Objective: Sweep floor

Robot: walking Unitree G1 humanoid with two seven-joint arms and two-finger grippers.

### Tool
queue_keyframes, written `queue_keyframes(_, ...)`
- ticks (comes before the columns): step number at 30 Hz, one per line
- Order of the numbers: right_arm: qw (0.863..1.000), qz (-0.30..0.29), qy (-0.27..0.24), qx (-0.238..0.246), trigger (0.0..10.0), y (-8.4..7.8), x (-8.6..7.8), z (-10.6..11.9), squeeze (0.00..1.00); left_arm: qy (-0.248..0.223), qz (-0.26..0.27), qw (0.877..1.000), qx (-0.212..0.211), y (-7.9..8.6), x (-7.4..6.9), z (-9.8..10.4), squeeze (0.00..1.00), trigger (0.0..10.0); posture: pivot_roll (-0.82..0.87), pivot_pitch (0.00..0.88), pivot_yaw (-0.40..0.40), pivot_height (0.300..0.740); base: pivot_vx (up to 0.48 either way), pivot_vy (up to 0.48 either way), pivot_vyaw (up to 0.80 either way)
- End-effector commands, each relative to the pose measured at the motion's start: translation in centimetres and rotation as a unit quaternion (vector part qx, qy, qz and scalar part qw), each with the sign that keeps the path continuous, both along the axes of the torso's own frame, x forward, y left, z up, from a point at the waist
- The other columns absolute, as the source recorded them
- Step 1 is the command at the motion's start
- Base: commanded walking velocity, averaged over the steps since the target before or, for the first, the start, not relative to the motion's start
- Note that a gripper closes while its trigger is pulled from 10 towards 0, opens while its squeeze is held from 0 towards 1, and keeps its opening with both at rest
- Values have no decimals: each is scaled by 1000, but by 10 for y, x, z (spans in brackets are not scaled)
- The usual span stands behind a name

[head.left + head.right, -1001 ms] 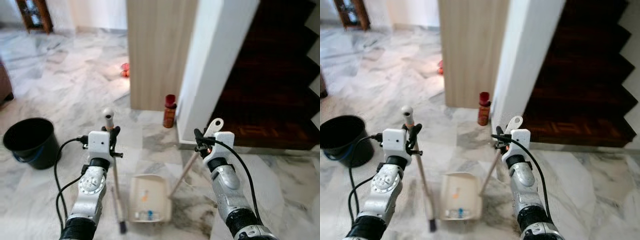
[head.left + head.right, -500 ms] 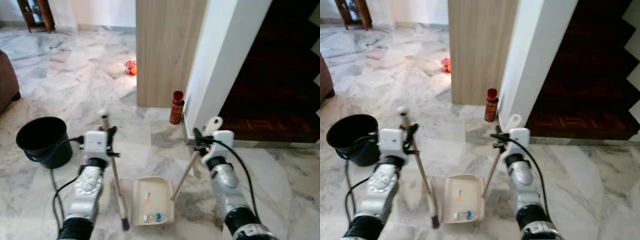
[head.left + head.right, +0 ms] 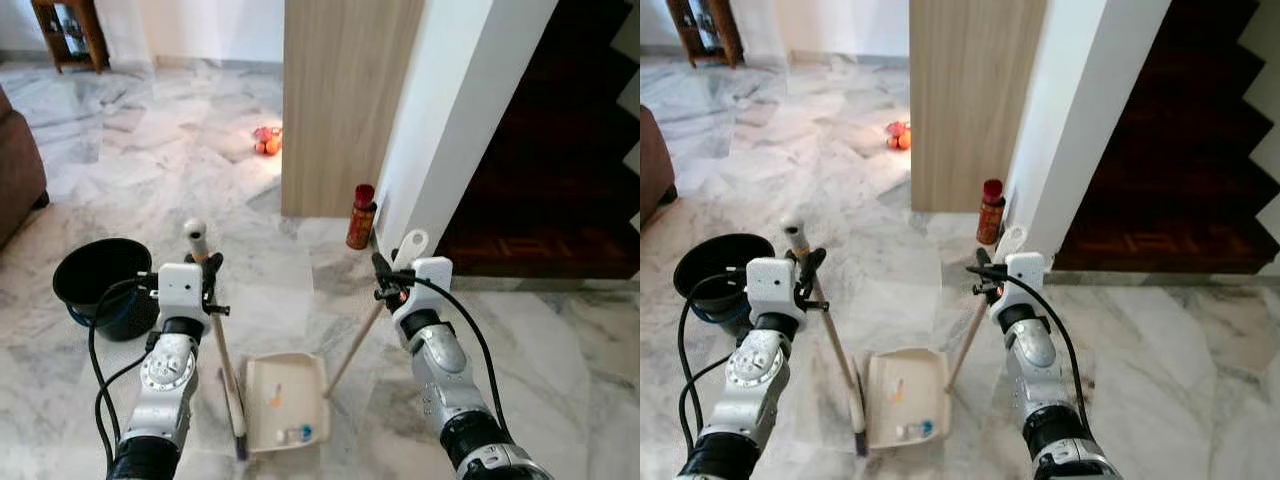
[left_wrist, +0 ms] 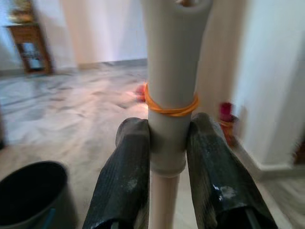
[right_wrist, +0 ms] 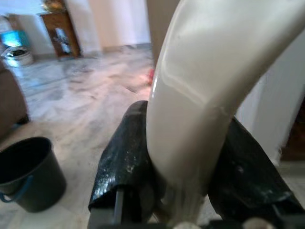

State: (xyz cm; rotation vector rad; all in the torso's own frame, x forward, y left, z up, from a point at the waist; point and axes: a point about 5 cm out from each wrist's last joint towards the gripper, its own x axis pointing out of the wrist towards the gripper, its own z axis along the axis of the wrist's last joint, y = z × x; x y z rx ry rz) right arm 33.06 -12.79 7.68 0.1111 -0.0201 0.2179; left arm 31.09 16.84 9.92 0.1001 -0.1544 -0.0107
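With both tools light and stiff and held high on smooth shafts, the left gripper (image 4: 167, 157) fingers clamp the broom (image 3: 218, 345) handle, the right gripper (image 5: 183, 157) fingers clamp the dustpan (image 3: 285, 400) handle, pan resting on the marble floor (image 3: 560, 350) between the arms.

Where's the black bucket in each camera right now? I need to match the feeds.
Left eye view: black bucket, left edge, beside the left arm.
Right eye view, left edge.
Left wrist view, lower corner.
Right wrist view, lower corner.
Shared landmark: wooden cabinet.

cream dustpan (image 3: 283, 397), black bucket (image 3: 98, 283), red bottle (image 3: 361, 217)
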Motion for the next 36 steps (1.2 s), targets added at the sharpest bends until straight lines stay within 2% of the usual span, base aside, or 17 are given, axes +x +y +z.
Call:
queue_keyframes(1, 999, -4, -34, 4, 10000, -1, 6, 15, 0, -21, -1, 1000, 7, 2, 3, 11, 0, 10000, 45, 0, -66, 740, 0, 311, 525)
queue_keyframes(8, 999, -3, -32, 5, 10000, 0, 5, 14, 0, -20, -2, 1000, 8, 3, 3, 11, 0, 10000, 46, 0, -65, 740, 0, 314, 754)
queue_keyframes(36, 999, -2, -29, 16, 10000, 1, 5, 14, 0, -17, -1, 1000, 11, 3, 4, 11, 0, 10000, 51, 0, -66, 740, 0, 320, 0)
